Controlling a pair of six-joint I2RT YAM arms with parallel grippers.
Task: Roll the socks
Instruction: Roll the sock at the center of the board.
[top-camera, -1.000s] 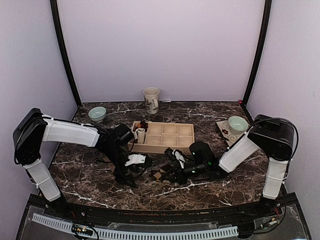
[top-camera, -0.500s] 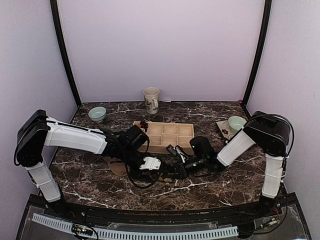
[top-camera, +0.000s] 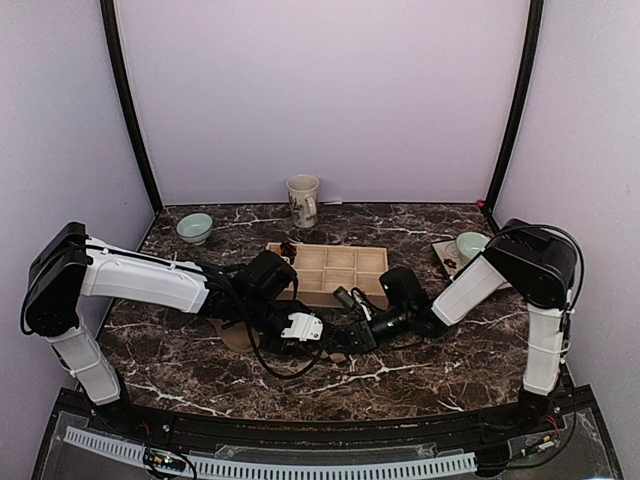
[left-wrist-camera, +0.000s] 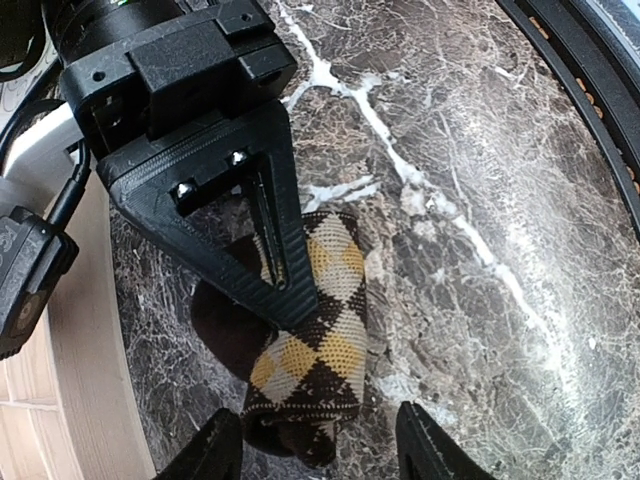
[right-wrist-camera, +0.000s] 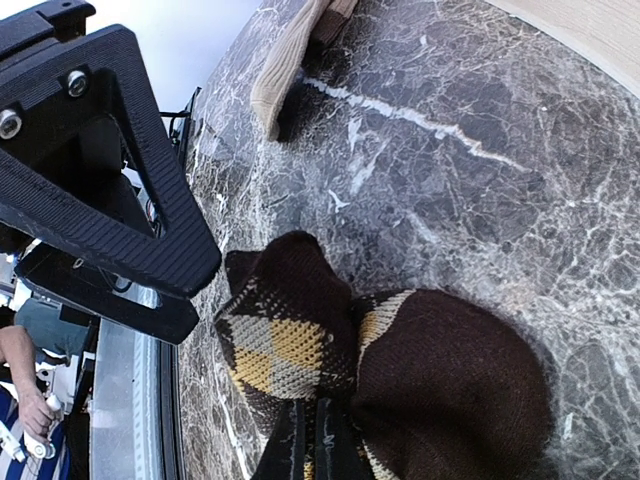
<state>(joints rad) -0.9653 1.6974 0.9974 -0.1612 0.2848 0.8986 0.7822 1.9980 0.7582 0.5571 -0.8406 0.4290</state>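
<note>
The dark brown argyle sock (left-wrist-camera: 322, 345) lies bunched on the marble table between my two grippers, and it also shows in the top view (top-camera: 335, 352). My right gripper (right-wrist-camera: 318, 445) is shut on the argyle sock (right-wrist-camera: 420, 385), pinching its folded edge. My left gripper (left-wrist-camera: 320, 452) is open, its fingertips (left-wrist-camera: 215, 450) straddling the sock's near end without gripping it. In the top view the left gripper (top-camera: 318, 340) and the right gripper (top-camera: 350, 335) meet at the table's centre. The plain tan sock (top-camera: 237, 335) lies flat to the left, and its end shows in the right wrist view (right-wrist-camera: 290, 60).
A wooden compartment tray (top-camera: 345, 270) stands just behind the grippers, with small rolled bundles in its left end (top-camera: 284, 256). A mug (top-camera: 302, 200) stands at the back, a green bowl (top-camera: 194, 227) at back left, and a bowl on a saucer (top-camera: 470, 247) at the right.
My left arm has swung right from the tan sock to the argyle sock at the centre. The right gripper has drawn the argyle sock slightly back toward the tray.
</note>
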